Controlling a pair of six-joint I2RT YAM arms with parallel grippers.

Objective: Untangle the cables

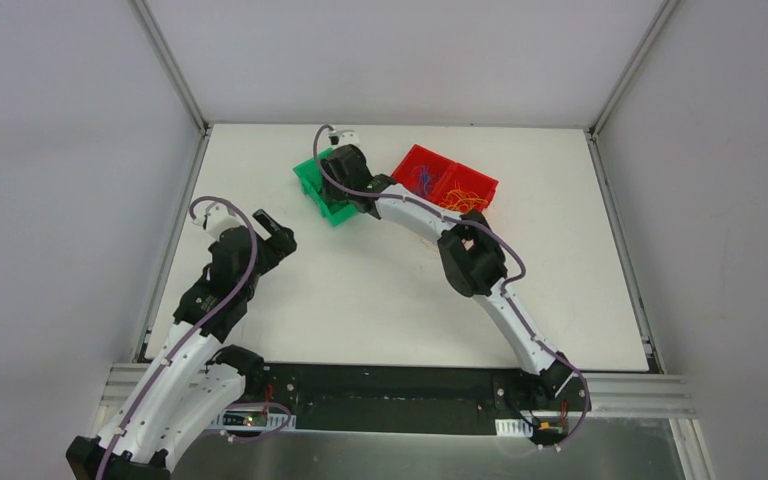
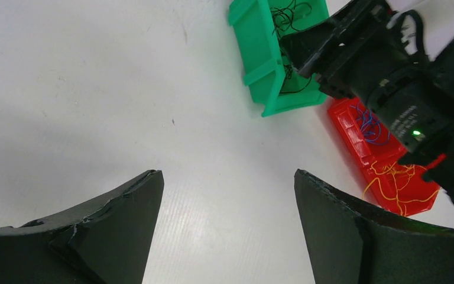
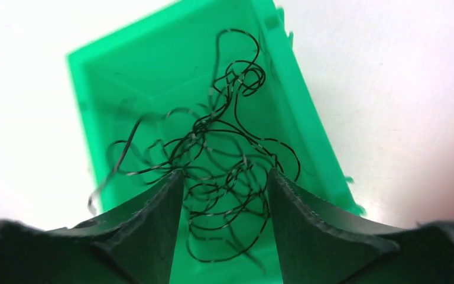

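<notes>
Top camera shows you a white table (image 1: 380,290), gray walls (image 1: 60,150); left gripper (image 2: 226,177) wide apart, empty; right gripper (image 3: 224,174) parted around black wires (image 3: 224,133).

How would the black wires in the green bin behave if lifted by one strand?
Probably floppy: the black wires lie in loose curls. Likely very light, being hair-thin. Their interlocked loops suggest the clump would rise together from the green bin.

Green bin (image 1: 310,183) near red two-compartment bin (image 1: 408,165); both on white table (image 1: 360,290).
</notes>
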